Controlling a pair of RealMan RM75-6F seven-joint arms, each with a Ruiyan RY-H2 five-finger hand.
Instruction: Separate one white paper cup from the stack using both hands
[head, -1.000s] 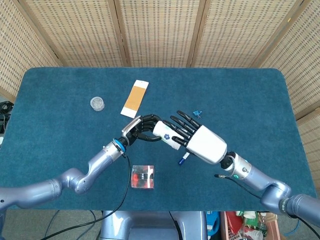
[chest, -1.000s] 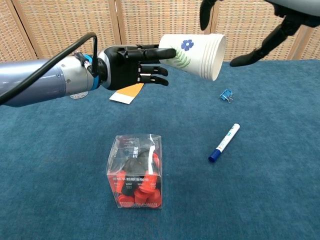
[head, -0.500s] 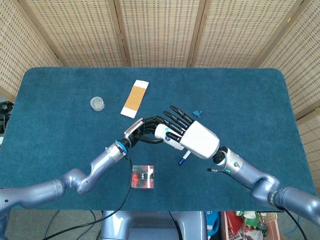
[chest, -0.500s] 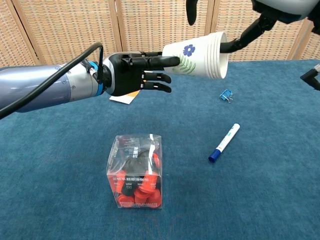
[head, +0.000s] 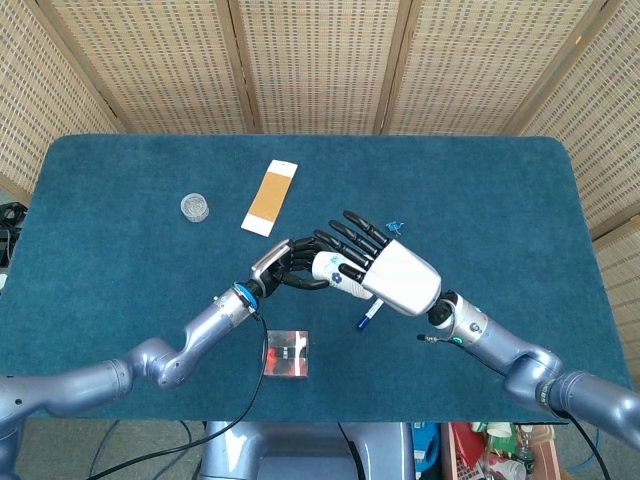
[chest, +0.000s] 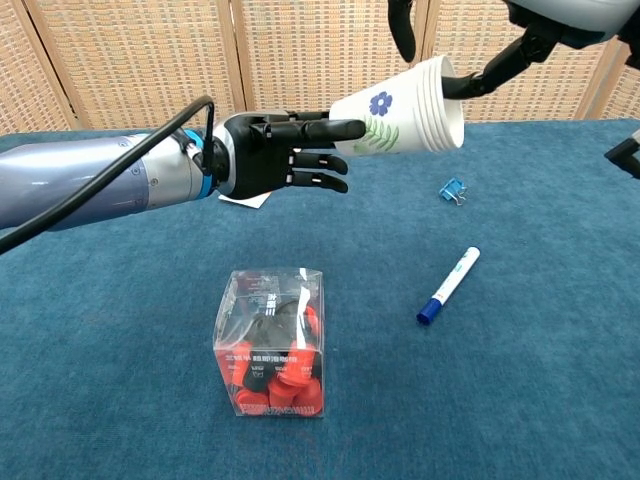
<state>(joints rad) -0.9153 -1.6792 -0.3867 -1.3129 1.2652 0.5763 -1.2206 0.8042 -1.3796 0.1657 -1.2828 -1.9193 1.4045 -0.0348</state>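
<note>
A stack of white paper cups (chest: 400, 120) with a blue flower print lies sideways in the air, mouth toward the right. My left hand (chest: 285, 155) grips its narrow bottom end, fingers stretched along the wall. My right hand (head: 395, 275) is at the mouth with fingers spread. Its thumb (chest: 480, 78) reaches into the rim and a finger (chest: 402, 30) curves over the top edge; I cannot tell whether that finger touches. In the head view the stack (head: 330, 268) shows between my left hand (head: 290, 268) and the right hand.
On the blue table (head: 480, 200) lie a blue marker (chest: 448, 285), a small blue clip (chest: 453, 190), a clear box of red and black parts (chest: 270, 340), a tan card (head: 270, 197) and a small round jar (head: 195, 207).
My right hand has closed in on the cup mouth, from apart to thumb inside the rim. The stack has shifted slightly right and its mouth has tipped up a little.
</note>
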